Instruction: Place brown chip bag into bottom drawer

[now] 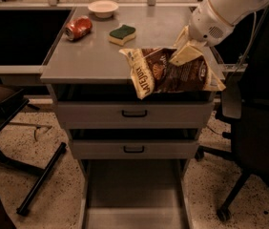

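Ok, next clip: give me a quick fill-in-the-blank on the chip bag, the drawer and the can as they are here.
1. The gripper holds the brown chip bag so that it hangs over the countertop's ____ edge.
2. The bottom drawer, directly below, stands ____, not shut.
3. The red soda can at the back left lies on its ____.

Missing words: front; open; side.

Bottom drawer [134,192] looks unobstructed beneath the tool [184,56] (holding brown chip bag [172,75] at countertop [101,61] edge); chair [261,128] flanks right.
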Robot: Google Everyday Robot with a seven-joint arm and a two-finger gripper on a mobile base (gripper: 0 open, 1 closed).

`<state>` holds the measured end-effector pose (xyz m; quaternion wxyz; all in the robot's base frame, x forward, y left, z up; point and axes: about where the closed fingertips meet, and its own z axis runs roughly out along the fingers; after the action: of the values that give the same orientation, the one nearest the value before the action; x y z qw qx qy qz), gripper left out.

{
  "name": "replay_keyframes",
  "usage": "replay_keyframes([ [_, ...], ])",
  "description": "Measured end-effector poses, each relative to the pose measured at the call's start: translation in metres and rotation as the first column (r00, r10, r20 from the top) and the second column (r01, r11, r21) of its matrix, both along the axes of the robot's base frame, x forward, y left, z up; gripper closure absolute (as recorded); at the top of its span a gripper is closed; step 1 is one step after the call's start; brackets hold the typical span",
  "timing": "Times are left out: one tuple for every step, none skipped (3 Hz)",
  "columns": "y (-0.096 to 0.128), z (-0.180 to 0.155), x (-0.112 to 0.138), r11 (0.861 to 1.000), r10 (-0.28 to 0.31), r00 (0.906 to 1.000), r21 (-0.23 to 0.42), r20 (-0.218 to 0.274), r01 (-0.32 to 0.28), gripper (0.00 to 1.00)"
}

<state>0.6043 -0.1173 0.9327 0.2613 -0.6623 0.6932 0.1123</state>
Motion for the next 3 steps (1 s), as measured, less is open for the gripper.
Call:
replay_keyframes([
  [0.000, 0.000, 0.000, 1.000, 0.000, 1.0000, 0.000, 0.001, 0.000, 1.00],
  [-0.005, -0.010, -0.005, 1.000, -0.025, 0.9993, -0.012, -0.026, 0.025, 1.00],
  [-0.027, -0.034, -0.030, 0.996, -0.093, 0.9926, -0.017, -0.078, 0.092, 1.00],
])
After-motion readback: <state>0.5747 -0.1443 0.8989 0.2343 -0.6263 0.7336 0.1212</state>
